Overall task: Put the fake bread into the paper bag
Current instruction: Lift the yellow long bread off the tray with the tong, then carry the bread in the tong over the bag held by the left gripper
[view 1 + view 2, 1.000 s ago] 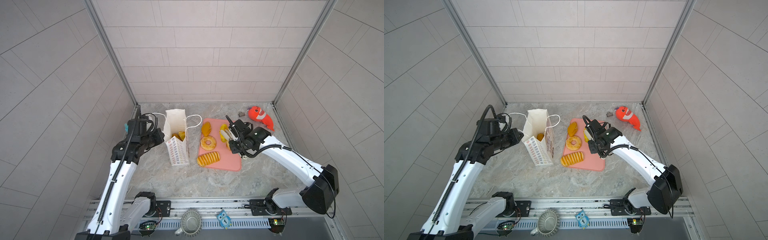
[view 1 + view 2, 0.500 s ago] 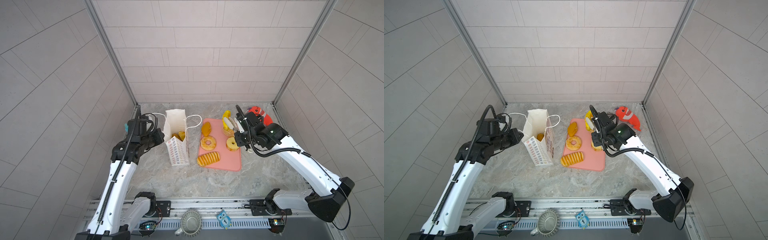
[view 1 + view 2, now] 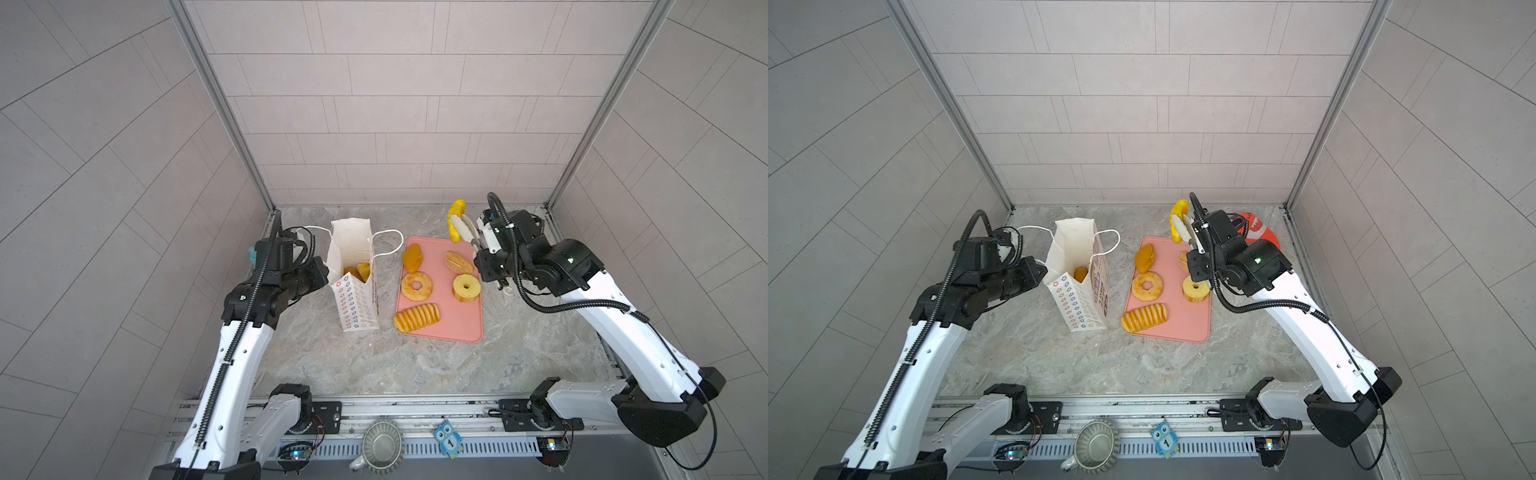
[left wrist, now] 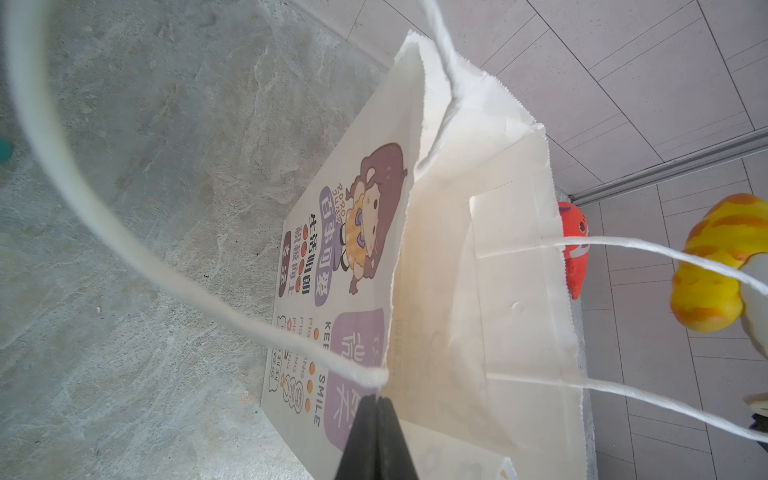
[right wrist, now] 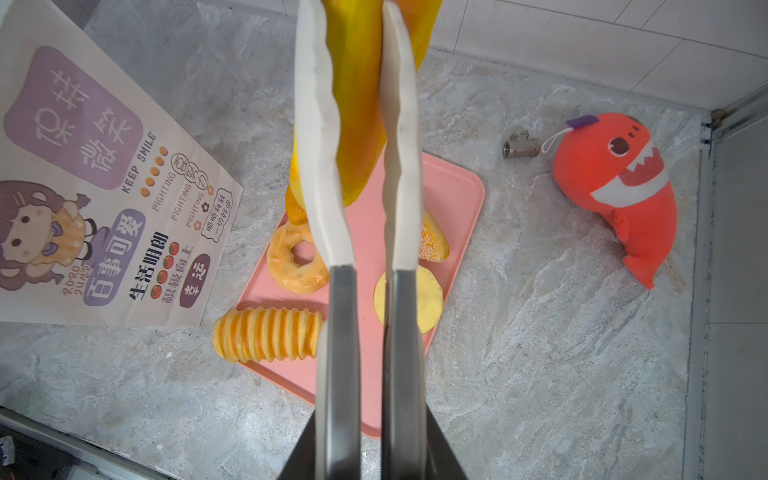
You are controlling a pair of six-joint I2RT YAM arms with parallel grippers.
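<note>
The right tool (image 3: pixel 463 227) is pinched tight on a yellow bread (image 3: pixel 457 206), held high with the pink tray (image 3: pixel 457 324) below it. The left tool (image 4: pixel 376 409) is closed on the rim of the paper bag (image 4: pixel 478 291). The bag says "KEEP SMILE" and "FIGHTING".

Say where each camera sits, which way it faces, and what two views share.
Top view: above arm bases, looking down on pink tray and paper bag; left arm and right arm show.
Top view: same head, same look; both arms, right pincer holding the yellow bread.
Left wrist: on left arm, facing across the bag mouth; left pincer shut on its rim.
Right wrist: on right arm, facing down at the tray past its fingers.
Shared: both wrist views show yellow bread and red plush fish.
</note>
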